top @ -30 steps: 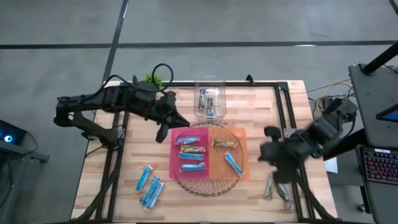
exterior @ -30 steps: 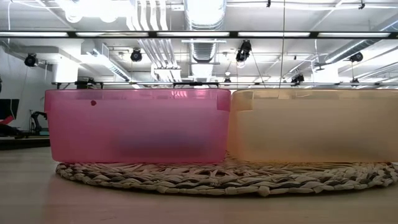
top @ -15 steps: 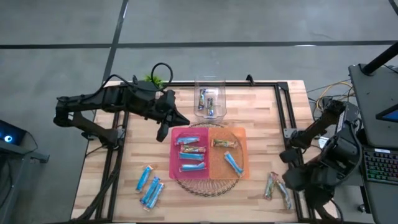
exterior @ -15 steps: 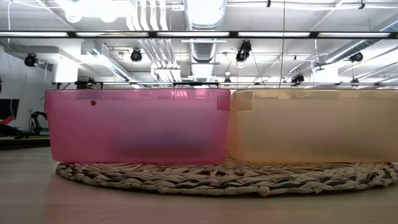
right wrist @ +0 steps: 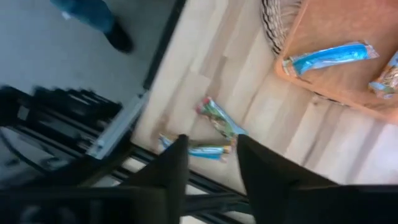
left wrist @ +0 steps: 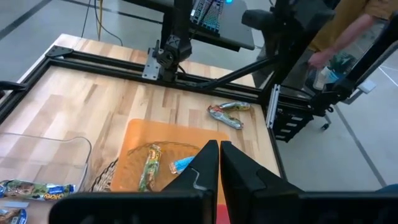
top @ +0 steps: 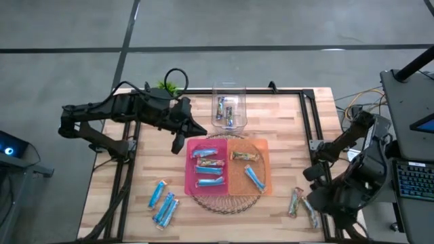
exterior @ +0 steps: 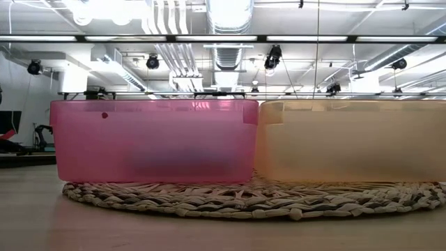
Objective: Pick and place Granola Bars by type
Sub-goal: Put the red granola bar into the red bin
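Far left on the pale wooden slatted bench [top: 122, 176]: a loose cluster of shiny light-blue wrapped granola bars [top: 161, 201], not yet sorted. Above them, left gripper [top: 179, 143] parked near the pink bin's corner, fingers pressed together, empty, waiting. Centre, on a round woven mat [top: 227, 201]: translucent pink plastic bin [top: 190, 169] with four bars inside, translucent orange plastic bin [top: 264, 169] just beside it with a tan bar and a blue one. Behind, a clear plastic container [top: 229, 91] with a few more bars. Right edge: two multicoloured wrapped bars [right wrist: 214, 121] lying near the bench's rim, right gripper [right wrist: 211, 163] hovering over them, fingers apart, nothing between. Looks like the reach-and-grasp step; next, a descent squarely over one bar, then a close, with care at the bench edge.
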Robot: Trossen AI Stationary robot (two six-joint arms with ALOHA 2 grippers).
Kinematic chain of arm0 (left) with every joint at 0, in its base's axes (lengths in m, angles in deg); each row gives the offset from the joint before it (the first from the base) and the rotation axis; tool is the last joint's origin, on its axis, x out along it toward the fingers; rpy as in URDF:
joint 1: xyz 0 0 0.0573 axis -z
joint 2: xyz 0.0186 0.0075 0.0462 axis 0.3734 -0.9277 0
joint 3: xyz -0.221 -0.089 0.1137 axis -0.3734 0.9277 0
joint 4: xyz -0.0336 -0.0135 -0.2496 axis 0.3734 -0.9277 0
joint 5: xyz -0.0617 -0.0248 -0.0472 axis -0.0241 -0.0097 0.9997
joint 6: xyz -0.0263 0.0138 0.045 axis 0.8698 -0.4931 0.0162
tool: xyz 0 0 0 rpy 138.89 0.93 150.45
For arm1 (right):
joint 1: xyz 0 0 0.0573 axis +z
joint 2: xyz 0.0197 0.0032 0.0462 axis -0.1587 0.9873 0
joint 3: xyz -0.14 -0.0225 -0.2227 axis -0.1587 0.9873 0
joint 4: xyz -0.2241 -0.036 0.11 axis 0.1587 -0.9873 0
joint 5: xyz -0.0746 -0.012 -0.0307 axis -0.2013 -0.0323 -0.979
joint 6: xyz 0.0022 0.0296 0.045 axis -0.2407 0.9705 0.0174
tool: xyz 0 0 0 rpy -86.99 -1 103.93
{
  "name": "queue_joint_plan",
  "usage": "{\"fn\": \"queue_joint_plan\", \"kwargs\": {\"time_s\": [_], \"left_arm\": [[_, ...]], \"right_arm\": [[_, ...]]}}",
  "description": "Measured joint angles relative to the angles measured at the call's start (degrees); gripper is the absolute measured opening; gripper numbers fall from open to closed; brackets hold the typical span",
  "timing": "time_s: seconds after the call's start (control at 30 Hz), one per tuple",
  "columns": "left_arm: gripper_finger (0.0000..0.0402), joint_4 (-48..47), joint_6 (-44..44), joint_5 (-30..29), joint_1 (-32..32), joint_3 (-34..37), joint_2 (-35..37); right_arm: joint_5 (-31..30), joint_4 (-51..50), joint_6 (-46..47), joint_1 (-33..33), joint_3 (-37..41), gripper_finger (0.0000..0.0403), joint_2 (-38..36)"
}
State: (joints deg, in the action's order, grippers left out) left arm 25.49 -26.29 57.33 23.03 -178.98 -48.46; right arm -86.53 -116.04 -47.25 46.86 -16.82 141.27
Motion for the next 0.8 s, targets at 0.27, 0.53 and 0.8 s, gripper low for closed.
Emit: {"fn": "queue_joint_plan", "kwargs": {"time_s": [0.27, 0.53, 0.8], "left_arm": [[0.0, -0.2, 0.3, -2.3, 0.0, 0.0, 0.0], [0.0, -0.2, 1.2, -2.5, 0.0, 0.0, 0.0], [0.0, -0.2, 1.8, -2.8, 0.0, 0.0, 0.0]], "right_arm": [[-0.1, 0.2, -6.9, 0.0, 6.1, 0.0254, 4.2], [-0.2, 10.7, -9.4, 0.1, 16.3, 0.0273, 3.3], [-0.2, 18.8, -9.4, 2.2, 28.2, 0.0252, -1.3]]}}
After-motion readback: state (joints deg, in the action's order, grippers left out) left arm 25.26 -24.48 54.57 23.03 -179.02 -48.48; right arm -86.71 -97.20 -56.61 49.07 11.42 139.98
